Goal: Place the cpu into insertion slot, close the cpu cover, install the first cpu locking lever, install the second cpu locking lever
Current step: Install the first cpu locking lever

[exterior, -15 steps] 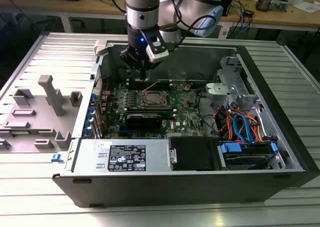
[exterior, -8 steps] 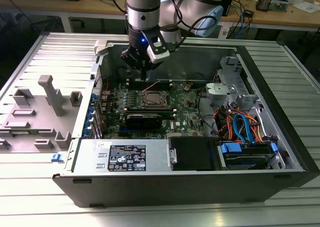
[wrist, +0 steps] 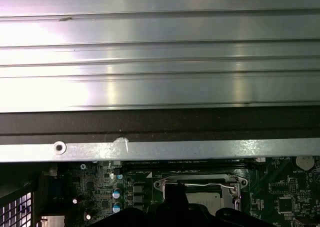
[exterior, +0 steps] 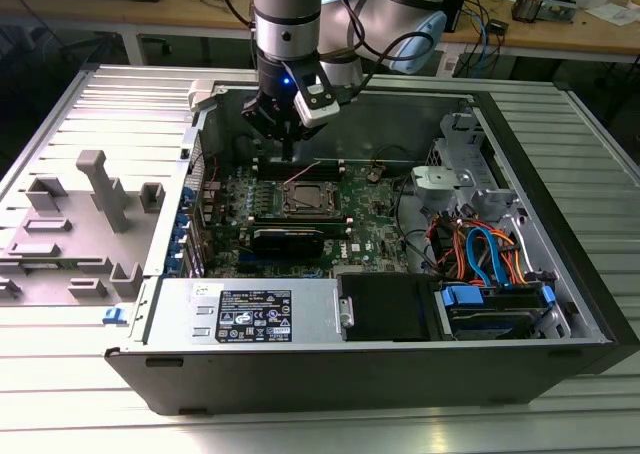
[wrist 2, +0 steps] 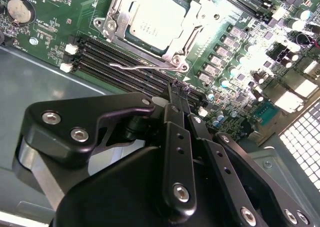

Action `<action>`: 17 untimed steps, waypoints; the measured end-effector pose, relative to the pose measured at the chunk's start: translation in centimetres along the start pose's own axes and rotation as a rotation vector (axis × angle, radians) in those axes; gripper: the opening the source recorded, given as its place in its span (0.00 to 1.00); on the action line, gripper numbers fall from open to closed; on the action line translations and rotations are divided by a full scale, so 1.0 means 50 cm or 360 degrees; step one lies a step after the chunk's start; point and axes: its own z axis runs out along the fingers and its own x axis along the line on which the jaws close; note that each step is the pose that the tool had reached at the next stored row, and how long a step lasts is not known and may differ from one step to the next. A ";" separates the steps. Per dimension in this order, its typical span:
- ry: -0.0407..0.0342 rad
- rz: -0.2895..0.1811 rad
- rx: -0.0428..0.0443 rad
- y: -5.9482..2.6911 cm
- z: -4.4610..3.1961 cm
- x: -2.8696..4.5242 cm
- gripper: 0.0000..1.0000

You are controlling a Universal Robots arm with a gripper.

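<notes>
The gripper (exterior: 288, 152) hangs from the arm inside an open computer case (exterior: 400, 374), just beside the insertion slot (exterior: 290, 202), over the edge where the long black memory slots (wrist 2: 115, 62) run. In the second wrist view the jaws of the gripper (wrist 2: 178, 97) are pressed together with nothing between them, and their tip points down at the memory slots next to the insertion slot.

The cpu (wrist 2: 157, 17) lies flat in the insertion slot with its dull silver top facing up. The cpu cover (wrist 2: 118, 12) is folded down around it, so the chip shows through the square window. A thin wire locking lever (wrist 2: 145, 66) stands raised from the edge of the insertion slot that faces the memory slots, between the cover and the jaws. Its hooked end is not caught under its catch. In the first wrist view the cpu (wrist: 207, 199) and the lever (wrist: 220, 185) show beyond the case wall.

On the green circuit board (wrist 2: 55, 22) a coin battery (wrist 2: 20, 9) sits well apart from the insertion slot. In the exterior view a power supply (exterior: 250, 316) lies nearer the camera than the insertion slot, a bundle of blue and orange cables (exterior: 480, 249) is off to the exterior view's right of it, and a grey fixture (exterior: 100, 189) stands outside the case on the ribbed metal surface (exterior: 300, 429), to the exterior view's left of it.
</notes>
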 end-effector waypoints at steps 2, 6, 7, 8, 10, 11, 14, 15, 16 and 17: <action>0.0000 0.0000 0.0000 0.000 0.000 0.000 0.11; 0.0000 0.0000 0.0000 0.000 0.000 -0.001 0.11; 0.0000 0.0000 0.0000 0.000 0.001 -0.007 0.11; 0.0000 0.0000 0.0001 0.001 0.002 -0.011 0.11; 0.0000 0.0000 0.0001 0.002 0.005 -0.025 0.11; 0.0000 0.0000 0.0002 0.003 0.007 -0.034 0.11; 0.0000 0.0000 0.0002 0.005 0.015 -0.043 0.11; 0.0000 -0.0001 0.0002 0.005 0.017 -0.044 0.11; 0.0000 -0.0004 0.0002 0.005 0.020 -0.044 0.11; 0.0000 -0.0020 0.0002 0.005 0.021 -0.044 0.11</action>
